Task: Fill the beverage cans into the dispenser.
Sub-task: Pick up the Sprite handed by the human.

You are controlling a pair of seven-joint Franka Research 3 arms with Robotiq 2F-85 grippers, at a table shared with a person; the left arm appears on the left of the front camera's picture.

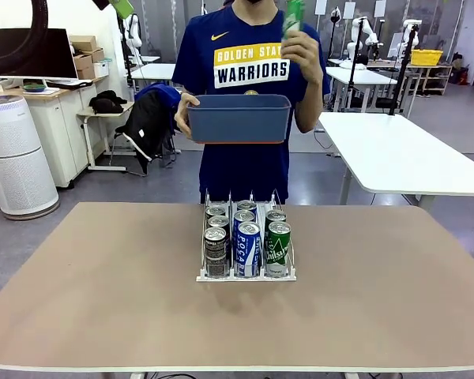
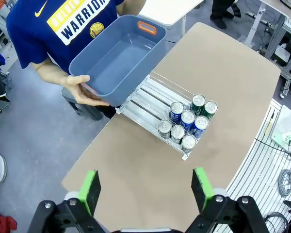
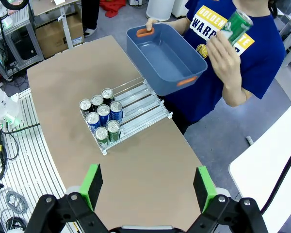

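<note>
A brown bench (image 1: 103,300) stands in a workshop with white tables and cupboards behind it, and a person in a blue shirt stands at its far edge.

The left gripper (image 2: 145,189) hangs high above the bench with its green pads spread wide and nothing between them. The right gripper (image 3: 148,187) hangs high above the bench as well, also wide open and holding nothing.

Below them, the dispenser (image 2: 145,97) sits at the middle of the bench, nearer the far edge. Eight cans stand upright in it, packed at the end of the lanes nearest the robot. There are three black cans (image 1: 216,245) in the left lane, three blue cans (image 1: 248,241) in the middle lane and two green cans (image 1: 278,241) in the right lane. The far ends of the lanes lie bare.

Beyond the dispenser, the person holds a blue-grey tub (image 1: 238,118) at chest height in one hand, its floor bare. Their other hand (image 3: 225,53) is raised, gripping a single green can (image 3: 235,26).
</note>
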